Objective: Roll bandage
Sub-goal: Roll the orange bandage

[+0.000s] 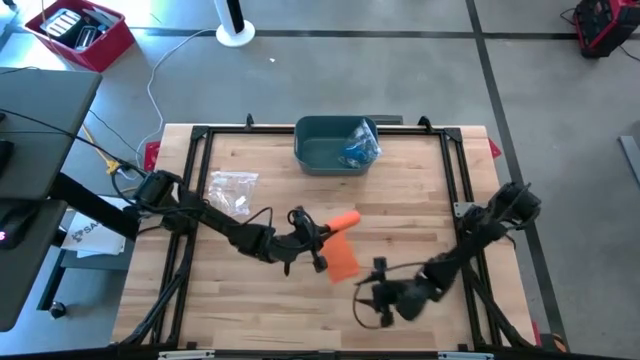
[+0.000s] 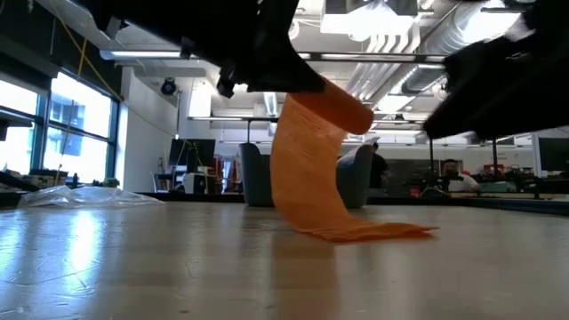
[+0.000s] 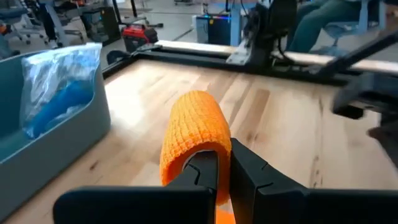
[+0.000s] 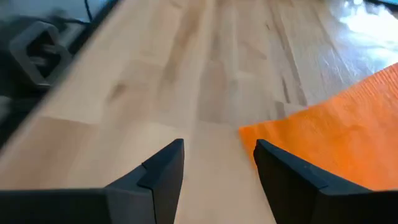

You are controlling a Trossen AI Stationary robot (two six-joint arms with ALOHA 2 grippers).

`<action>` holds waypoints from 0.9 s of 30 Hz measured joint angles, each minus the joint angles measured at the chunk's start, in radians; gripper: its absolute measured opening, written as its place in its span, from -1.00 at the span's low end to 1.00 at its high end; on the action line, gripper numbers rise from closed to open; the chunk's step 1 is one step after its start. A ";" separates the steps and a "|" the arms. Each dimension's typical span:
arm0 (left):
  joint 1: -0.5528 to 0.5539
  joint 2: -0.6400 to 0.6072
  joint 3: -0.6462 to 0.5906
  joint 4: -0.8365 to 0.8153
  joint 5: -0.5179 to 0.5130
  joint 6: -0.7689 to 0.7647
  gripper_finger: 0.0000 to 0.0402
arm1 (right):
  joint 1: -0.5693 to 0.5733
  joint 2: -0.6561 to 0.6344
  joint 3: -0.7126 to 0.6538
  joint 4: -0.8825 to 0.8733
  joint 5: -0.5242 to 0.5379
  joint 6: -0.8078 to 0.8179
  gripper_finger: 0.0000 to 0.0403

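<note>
So the orange bandage (image 1: 342, 240) is about mid-table, partly wound: the rolled end is lifted off the wood and pinched in the left claw (image 3: 222, 177), jaws clamped right down on the roll's inner edge, while the loose tail drapes down in a soft curve and lies flat on the table (image 1: 420, 190) toward the right arm. From the low view you can see how floppy it is, hanging like a ribbon and folding where it lands, so I'd guess it's very light and has zero stiffness of its own. The weave looks crinkly and grippy rather than slick, which probably helps layers cling but also means it could snag or bunch if dragged. The right claw (image 4: 217, 165) is down low just beside the free end of the tail, fingers spread apart and holding nothing, with the corner of the orange strip right at one fingertip. If I had to pick grab points: keep the pinch at the roll's core like it is now, and take the tail near its end, across the width, so it stays flat and taut while winding. Pinching one corner would likely twist it. Nothing fragile here; the real risk is slack and a lopsided roll.
</note>
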 joint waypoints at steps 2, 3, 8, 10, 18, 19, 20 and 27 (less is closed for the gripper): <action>0.008 0.000 -0.013 0.005 0.001 -0.001 -0.95 | -0.066 0.007 0.000 -0.002 -0.067 -0.042 -0.06; 0.012 0.000 -0.018 0.005 0.001 -0.004 -0.95 | -0.100 0.012 0.000 -0.006 -0.091 -0.061 -0.06; 0.018 -0.001 -0.020 0.002 -0.002 0.000 -0.95 | -0.256 0.045 0.001 -0.008 -0.304 -0.198 -0.06; 0.017 -0.001 -0.020 0.000 -0.002 0.000 -0.95 | -0.315 0.077 0.000 -0.019 -0.380 -0.215 -0.06; 0.017 -0.003 -0.020 -0.002 -0.045 -0.015 -0.94 | -0.402 0.201 0.011 0.020 -0.606 -0.137 -0.50; 0.017 -0.005 -0.020 -0.007 -0.057 -0.020 -0.94 | -0.393 0.203 0.011 0.021 -0.607 -0.124 -0.65; 0.017 -0.005 -0.020 -0.012 -0.065 -0.024 -0.94 | -0.381 0.204 0.011 0.024 -0.604 -0.107 -0.80; 0.026 -0.005 -0.020 -0.074 -0.116 -0.027 -0.94 | -0.208 0.176 0.001 0.050 -0.588 0.035 -0.97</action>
